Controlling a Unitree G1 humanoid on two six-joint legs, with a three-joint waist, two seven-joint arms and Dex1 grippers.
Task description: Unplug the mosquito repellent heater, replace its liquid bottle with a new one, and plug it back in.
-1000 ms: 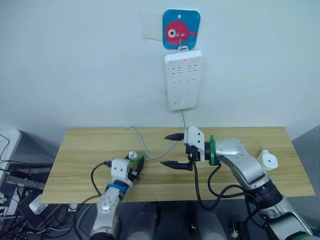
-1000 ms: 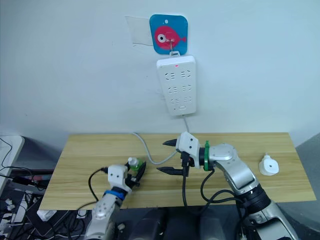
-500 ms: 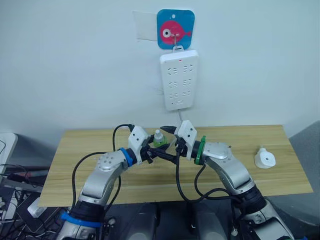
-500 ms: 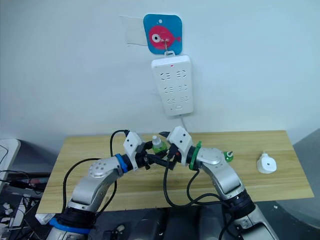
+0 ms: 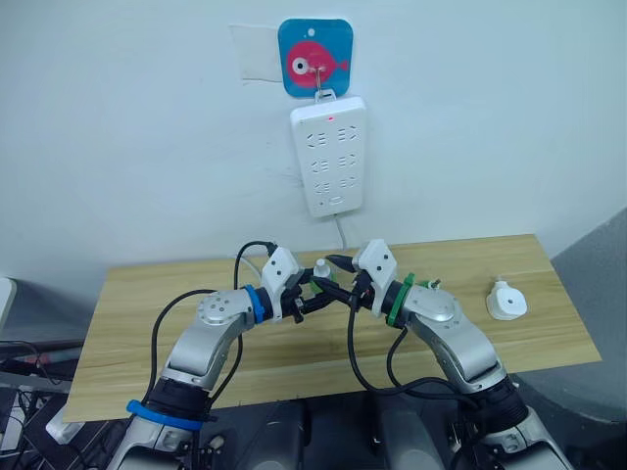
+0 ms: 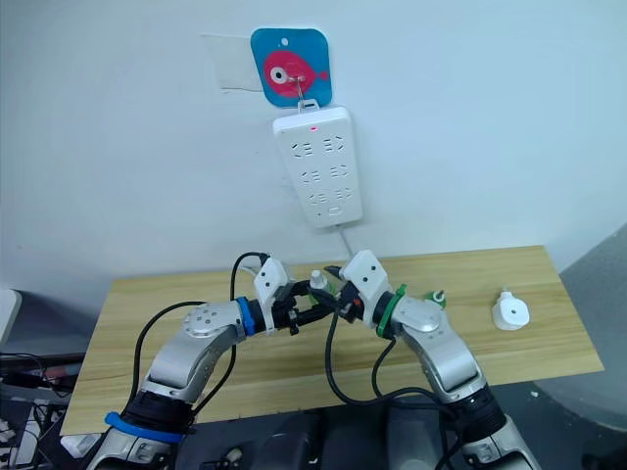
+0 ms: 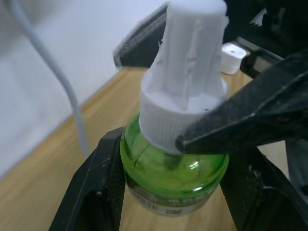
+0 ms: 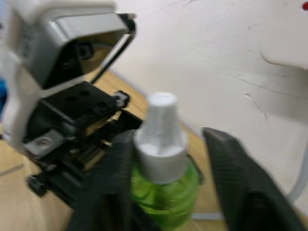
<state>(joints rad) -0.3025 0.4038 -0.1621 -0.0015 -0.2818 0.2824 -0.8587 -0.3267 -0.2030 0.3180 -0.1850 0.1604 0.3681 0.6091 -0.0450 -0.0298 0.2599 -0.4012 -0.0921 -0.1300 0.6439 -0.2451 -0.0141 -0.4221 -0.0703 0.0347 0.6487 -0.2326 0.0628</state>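
Above the tabletop's point(image 5: 196, 323) middle, the left gripper point(image 5: 312, 297) pinched the green bottle point(image 7: 173, 171) by its smooth, probably slippery body, the right gripper point(image 5: 338, 281) spread around its ribbed white cap point(image 7: 185, 103), while the light, rigid heater point(image 5: 506, 301) lay near the right edge.

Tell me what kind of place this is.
Probably a lab or test workspace, not a home: a bare wooden table against a plain white wall, a power strip hung from a fish-print hook, and loose cables on the floor.
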